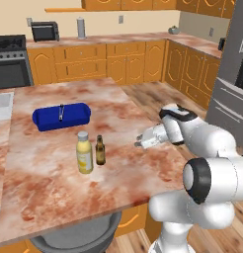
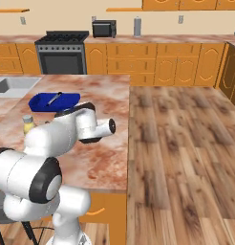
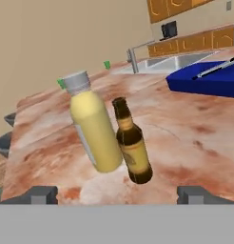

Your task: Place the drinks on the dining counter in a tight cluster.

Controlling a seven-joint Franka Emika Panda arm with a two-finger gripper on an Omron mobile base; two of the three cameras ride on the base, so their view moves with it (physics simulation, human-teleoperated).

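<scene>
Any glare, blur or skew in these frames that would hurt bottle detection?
Left base view: flat even light, soft shadows under the yellow bottle and brown bottle, no glare. Right base view: the arm hides most of the yellow bottle. Hand view: rolled, so both bottles lean; slightly soft, no glare.

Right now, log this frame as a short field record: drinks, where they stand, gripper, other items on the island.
surface: dining counter, reddish marbled top
yellow bottle: upright, grey cap, near the counter's front half
brown bottle: upright, right beside the yellow bottle, close or touching
water bottle: not made out in these views
gripper: open, holding nothing, level with the two bottles, short of them
blue box: lying behind the bottles, apart from them
sink: at the counter's left edge
</scene>
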